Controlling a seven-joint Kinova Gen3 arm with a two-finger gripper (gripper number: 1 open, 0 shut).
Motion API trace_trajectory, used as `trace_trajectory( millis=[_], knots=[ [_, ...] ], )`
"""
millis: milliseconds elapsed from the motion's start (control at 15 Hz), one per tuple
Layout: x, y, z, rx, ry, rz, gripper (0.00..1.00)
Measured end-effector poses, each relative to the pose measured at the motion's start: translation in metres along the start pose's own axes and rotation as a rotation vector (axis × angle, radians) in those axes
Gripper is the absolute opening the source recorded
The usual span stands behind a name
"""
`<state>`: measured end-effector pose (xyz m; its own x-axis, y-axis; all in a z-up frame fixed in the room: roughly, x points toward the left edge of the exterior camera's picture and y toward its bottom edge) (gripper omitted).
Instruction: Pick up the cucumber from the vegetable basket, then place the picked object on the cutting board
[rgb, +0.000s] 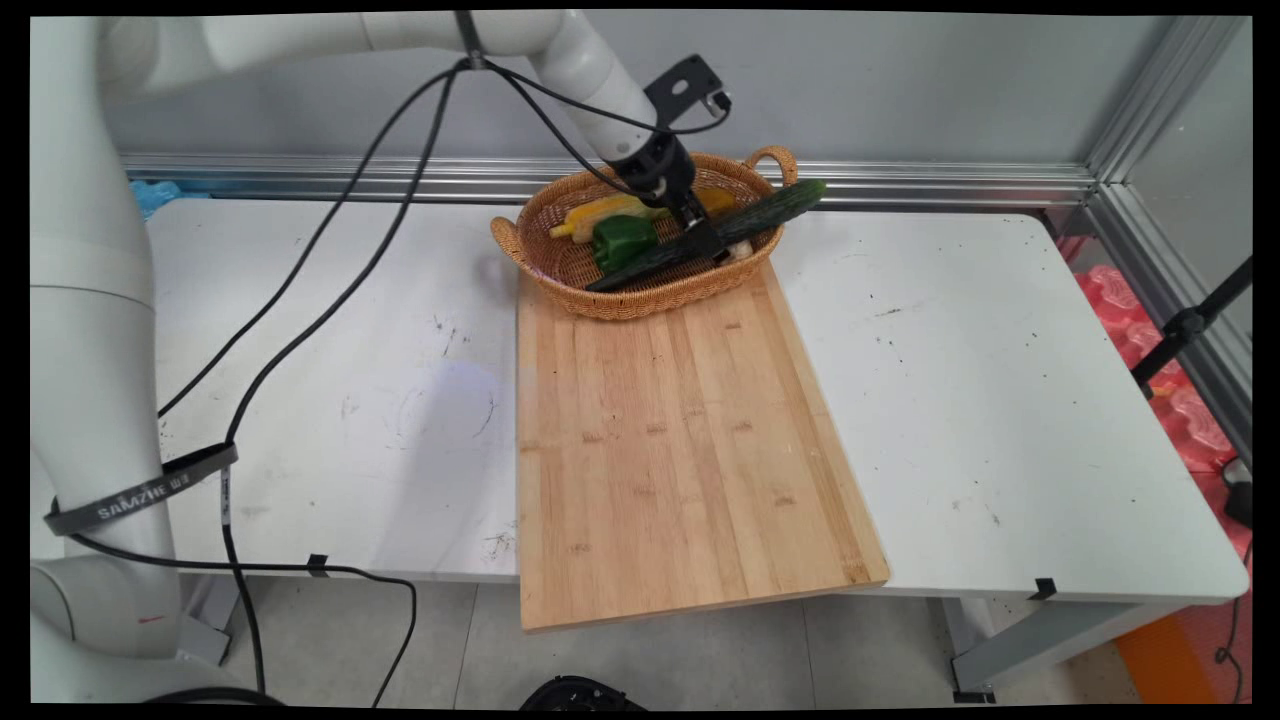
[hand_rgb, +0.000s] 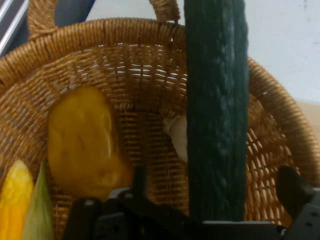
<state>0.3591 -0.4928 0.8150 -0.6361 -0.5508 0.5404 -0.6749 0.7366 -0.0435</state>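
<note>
A glossy white arm (rgb: 90, 330) of rounded tubular links ends in a black gripper (rgb: 700, 235), with loose black cables (rgb: 330, 300) and a black strap (rgb: 140, 490) lettered in white.

Wicker basket (rgb: 640, 300) at table's (rgb: 1000, 400) far edge, touching cutting board's (rgb: 680, 450) far end. Inside I see cucumber (rgb: 775, 210) slanting over right rim, green pepper (rgb: 622, 240), corn (rgb: 600, 212), yellow vegetable (hand_rgb: 85, 145). Board overhangs table's near edge.
</note>
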Motion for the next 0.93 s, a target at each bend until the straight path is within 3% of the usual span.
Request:
trace_trajectory(
  millis=[67, 133, 600, 933],
  knots=[
    [0.002, 0.000, 0.006, 0.001, -0.004, 0.004, 1.00],
    [0.003, -0.001, 0.009, 0.001, -0.006, 0.006, 0.00],
    [0.011, -0.003, 0.008, 0.003, -0.003, 0.030, 0.00],
    [0.027, -0.006, -0.028, 0.022, 0.026, 0.028, 0.00]
  ],
)
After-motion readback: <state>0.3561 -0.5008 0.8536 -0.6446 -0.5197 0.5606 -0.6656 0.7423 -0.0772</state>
